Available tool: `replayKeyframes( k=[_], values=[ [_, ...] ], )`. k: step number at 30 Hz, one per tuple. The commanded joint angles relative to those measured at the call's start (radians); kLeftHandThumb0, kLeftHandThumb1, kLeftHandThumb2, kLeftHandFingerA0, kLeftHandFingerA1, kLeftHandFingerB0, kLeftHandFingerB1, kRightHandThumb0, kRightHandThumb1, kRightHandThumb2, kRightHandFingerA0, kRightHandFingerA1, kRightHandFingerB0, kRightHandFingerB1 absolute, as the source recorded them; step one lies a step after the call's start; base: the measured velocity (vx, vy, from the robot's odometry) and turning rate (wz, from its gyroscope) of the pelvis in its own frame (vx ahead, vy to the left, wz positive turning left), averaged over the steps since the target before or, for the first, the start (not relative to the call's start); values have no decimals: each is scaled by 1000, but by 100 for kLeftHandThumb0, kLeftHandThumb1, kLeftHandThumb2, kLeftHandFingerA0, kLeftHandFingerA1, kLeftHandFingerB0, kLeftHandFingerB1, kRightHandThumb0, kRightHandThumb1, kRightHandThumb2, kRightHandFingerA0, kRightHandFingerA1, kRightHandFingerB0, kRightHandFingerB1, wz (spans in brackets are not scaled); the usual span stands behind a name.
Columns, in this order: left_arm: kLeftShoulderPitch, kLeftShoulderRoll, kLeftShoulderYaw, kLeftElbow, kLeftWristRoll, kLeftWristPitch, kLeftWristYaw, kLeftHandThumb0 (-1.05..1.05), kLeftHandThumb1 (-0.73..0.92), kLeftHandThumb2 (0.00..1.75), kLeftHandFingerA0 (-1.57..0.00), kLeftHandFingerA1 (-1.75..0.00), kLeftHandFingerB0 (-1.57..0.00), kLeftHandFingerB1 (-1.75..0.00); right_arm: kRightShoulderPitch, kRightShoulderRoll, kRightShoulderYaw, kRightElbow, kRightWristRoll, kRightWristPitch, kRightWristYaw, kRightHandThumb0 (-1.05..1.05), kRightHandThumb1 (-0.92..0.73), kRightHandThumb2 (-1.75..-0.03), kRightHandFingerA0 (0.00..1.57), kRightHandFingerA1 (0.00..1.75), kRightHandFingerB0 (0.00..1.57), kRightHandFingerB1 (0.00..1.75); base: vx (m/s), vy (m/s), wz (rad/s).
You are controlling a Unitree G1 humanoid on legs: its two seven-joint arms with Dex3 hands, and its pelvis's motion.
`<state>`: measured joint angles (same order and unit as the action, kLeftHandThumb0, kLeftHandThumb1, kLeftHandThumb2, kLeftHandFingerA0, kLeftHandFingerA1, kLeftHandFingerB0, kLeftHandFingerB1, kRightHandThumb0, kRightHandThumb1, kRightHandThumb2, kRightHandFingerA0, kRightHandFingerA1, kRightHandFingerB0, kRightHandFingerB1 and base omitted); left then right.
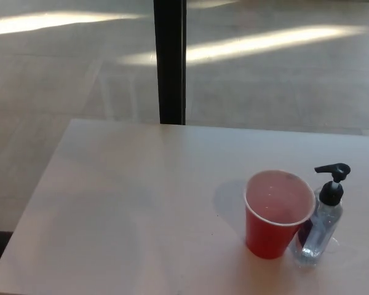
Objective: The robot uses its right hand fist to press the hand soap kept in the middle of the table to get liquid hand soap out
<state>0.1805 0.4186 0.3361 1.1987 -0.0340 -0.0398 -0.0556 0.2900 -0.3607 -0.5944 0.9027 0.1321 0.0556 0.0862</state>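
In the head view you have no hand to work from yet: neither the left nor the right shows, so you cannot tell whether the right is already clenched into a fist. The soap bottle [321, 224] stands upright on the surface [141, 203], toward its right edge and near its front edge rather than at the centre. Its long axis runs straight up, so your press has to come down along that axis onto the black pump head [333, 171] at the top. The pump's spout points toward the surface's left edge, out over the red cup [277, 214], which stands touching or just beside the bottle on its left, mouth up. Since the bottle sits on the right side, the right arm looks the nearer one. Judge your approach from above and from the right, because the cup crowds the bottle's other flank and a sideways nudge could tip either one
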Motion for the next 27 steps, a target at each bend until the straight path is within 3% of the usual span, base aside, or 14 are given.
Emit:
replayKeyframes(
  k=[1, 2, 4, 7, 8, 12, 13, 14, 15, 17, 18, 20, 21, 27],
  values=[
    [-3, 55, 77, 64, -74, -45, -24, -56, 69, 61, -68, -64, -51, -48, 14, -37, -159, -53, 189, 55, 44, -51, -65, -59, 64, 71, 39, 41, 0, 0, 0],
    [-8, 54, 86, 69, -79, -41, -25, -56, 69, 60, -69, -66, -50, -48, -25, -64, -199, -34, 215, 55, 39, -62, -55, -91, 55, 76, 24, 51, 0, 0, 0],
    [-6, 54, 93, 73, -78, -41, -28, -57, 69, 60, -69, -66, -49, -48, -29, -75, -201, -35, 198, 46, 44, -62, -71, -61, 54, 76, 19, 39, 0, 0, 0],
    [-11, 51, 97, 77, -73, -34, -32, -56, 69, 61, -62, -62, -46, -47, -104, -141, -259, -133, 251, 116, 48, -68, -56, -94, 20, 64, 1, 33, 0, 0, 0],
    [-11, 51, 97, 79, -71, -38, -34, -56, 69, 61, -62, -60, -47, -47, -131, -164, -267, -136, 255, 100, 68, -65, -75, -64, 9, 63, 3, 24, 0, 0, 0],
    [-16, 56, 96, 87, -67, -43, -28, -57, 69, 60, -65, -62, -50, -48, -255, -235, -304, -138, 283, 114, 56, -67, -75, -63, 11, 62, 6, 32, 0, 0, 0],
    [-17, 57, 95, 87, -68, -42, -29, -57, 69, 61, -65, -63, -50, -48, -276, -247, -304, -179, 283, 132, 43, -76, -58, -95, 19, 63, 2, 38, 0, 0, 0],
    [-16, 59, 99, 86, -74, -43, -38, -56, 69, 61, -62, -63, -47, -48, -330, -276, -294, -236, 279, 141, 31, -73, -76, -64, 26, 62, 7, 32, 0, 0, 0],
    [-15, 59, 100, 84, -76, -44, -39, -56, 69, 61, -63, -64, -47, -48, -379, -300, -285, -263, 276, 143, 23, -76, -59, -98, 32, 65, 5, 40, 0, 0, 0],
    [-16, 58, 100, 84, -78, -46, -41, -55, 70, 61, -62, -63, -46, -48, -420, -313, -281, -292, 276, 154, 17, -77, -76, -63, 44, 67, 10, 37, 0, 0, 0],
    [-17, 58, 101, 85, -80, -46, -46, -55, 70, 61, -62, -63, -46, -48, -444, -321, -275, -317, 277, 162, 15, -77, -62, -98, 53, 68, 8, 46, 0, 0, 0],
    [-18, 59, 97, 86, -76, -45, -38, -56, 70, 61, -64, -62, -48, -48, -493, -336, -264, -377, 290, 196, 11, -71, -61, -98, 66, 69, 12, 48, 0, 0, 0],
    [-17, 61, 88, 87, -68, -54, -42, -57, 71, 61, -64, -62, -46, -47, -557, -344, -241, -479, 307, 251, -10, -63, -78, -63, 87, 53, 24, 39, 0, 0, 0],
    [-17, 64, 97, 93, -81, -50, -61, -58, 70, 61, -64, -61, -47, -46, -698, -307, -137, -672, 303, 276, -30, -35, -75, -69, 109, 81, 63, 44, 0, 0, 0]
  ],
)
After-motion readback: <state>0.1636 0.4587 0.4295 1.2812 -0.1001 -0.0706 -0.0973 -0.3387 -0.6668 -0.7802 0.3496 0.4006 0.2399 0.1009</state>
